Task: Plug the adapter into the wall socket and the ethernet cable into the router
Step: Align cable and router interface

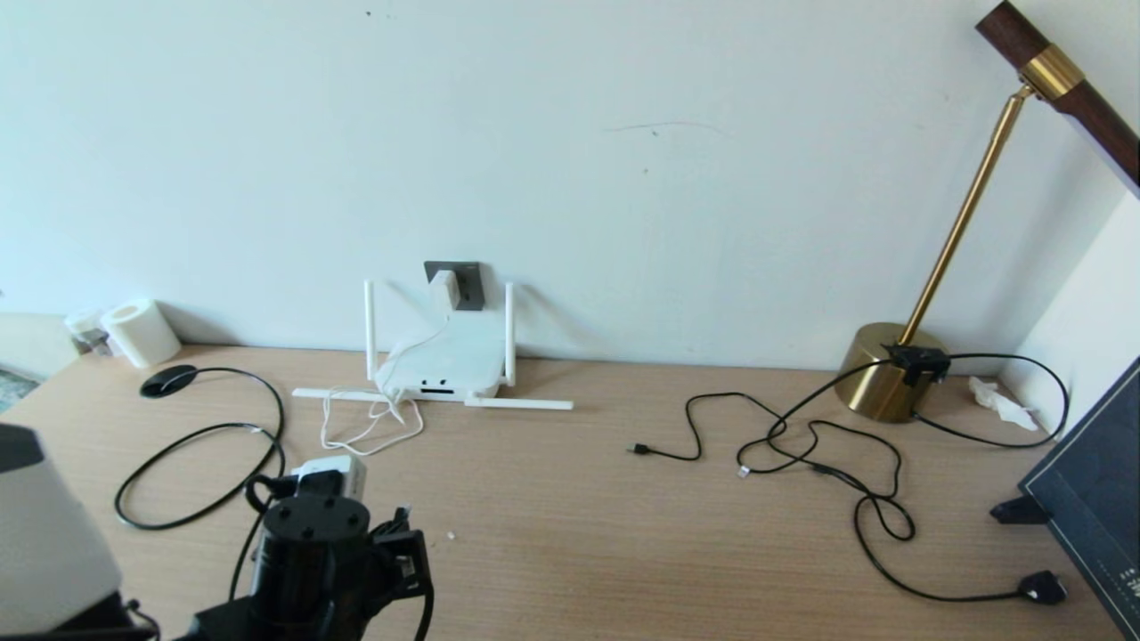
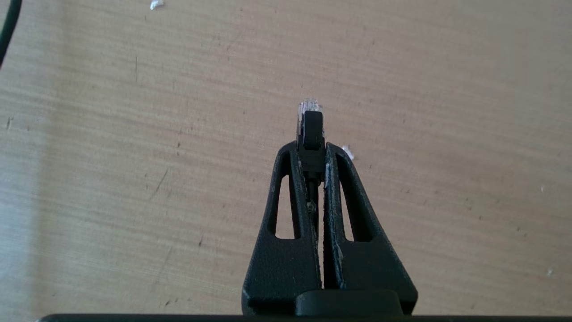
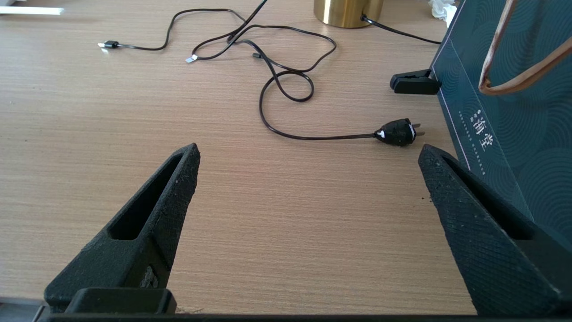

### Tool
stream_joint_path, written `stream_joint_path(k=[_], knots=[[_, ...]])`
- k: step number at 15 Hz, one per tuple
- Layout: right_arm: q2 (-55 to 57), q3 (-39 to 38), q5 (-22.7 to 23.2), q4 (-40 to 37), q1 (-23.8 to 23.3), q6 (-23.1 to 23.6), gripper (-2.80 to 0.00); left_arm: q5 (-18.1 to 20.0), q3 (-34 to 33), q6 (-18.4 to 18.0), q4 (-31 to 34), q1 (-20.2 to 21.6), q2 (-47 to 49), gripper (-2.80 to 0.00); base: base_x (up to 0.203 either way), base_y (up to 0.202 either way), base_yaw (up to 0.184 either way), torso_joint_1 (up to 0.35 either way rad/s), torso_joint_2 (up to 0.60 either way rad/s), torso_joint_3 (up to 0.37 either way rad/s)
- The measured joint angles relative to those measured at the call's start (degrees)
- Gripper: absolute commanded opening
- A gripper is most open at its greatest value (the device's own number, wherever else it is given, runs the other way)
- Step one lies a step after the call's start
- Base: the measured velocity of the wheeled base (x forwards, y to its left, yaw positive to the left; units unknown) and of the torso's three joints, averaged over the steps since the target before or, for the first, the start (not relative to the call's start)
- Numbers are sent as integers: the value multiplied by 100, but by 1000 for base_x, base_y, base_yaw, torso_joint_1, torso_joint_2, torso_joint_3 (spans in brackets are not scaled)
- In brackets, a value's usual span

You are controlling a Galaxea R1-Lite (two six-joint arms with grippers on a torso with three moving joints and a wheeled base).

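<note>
Head view: the router (image 1: 450,363) leans against the wall at the back of the wooden desk (image 1: 570,525), its antennas spread out. Just above it, the adapter (image 1: 443,288) sits in the wall socket (image 1: 467,283), its thin white cord (image 1: 370,427) looping down onto the desk in front of the router. Nearer than the router and to its left, the left gripper (image 1: 405,525) hangs over the desk, and the ethernet cable (image 1: 205,445) curls in a wide loop left of the router. Far right of the router stands a brass lamp (image 1: 886,378) with thin black cords (image 1: 802,445) trailing from it.

Left wrist view: the left gripper (image 2: 311,147) is clenched on the ethernet cable's plug (image 2: 310,123), whose clear tip pokes out past the fingertips above bare desk; the router is outside this view.

Right wrist view: the right gripper (image 3: 308,154) is spread wide and holds nothing, low over the desk. Beyond it lies a black two-pin plug (image 3: 397,132), beside a dark blue bag (image 3: 505,112), with the lamp's base further back.
</note>
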State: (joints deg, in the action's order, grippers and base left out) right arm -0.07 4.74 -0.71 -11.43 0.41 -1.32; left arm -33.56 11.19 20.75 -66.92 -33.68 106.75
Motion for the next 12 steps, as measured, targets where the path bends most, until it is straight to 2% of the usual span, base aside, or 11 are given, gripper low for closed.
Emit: stream_joint_path(k=[3, 6, 9, 12], knots=[[0, 0, 1, -2, 0, 0, 0, 5, -116, -4, -113, 5, 137, -280, 0, 0, 0, 0, 0, 0], [0, 0, 0, -2, 0, 0, 0, 195, 50, -365, -145, 202, 151, -280, 0, 0, 0, 0, 0, 0], [0, 0, 0, -2, 0, 0, 0, 1046, 338, -575, -451, 483, 132, -280, 0, 0, 0, 0, 0, 0], [0, 0, 1, 0, 0, 0, 0, 2111, 536, -590, -480, 1145, 249, -280, 0, 0, 0, 0, 0, 0]])
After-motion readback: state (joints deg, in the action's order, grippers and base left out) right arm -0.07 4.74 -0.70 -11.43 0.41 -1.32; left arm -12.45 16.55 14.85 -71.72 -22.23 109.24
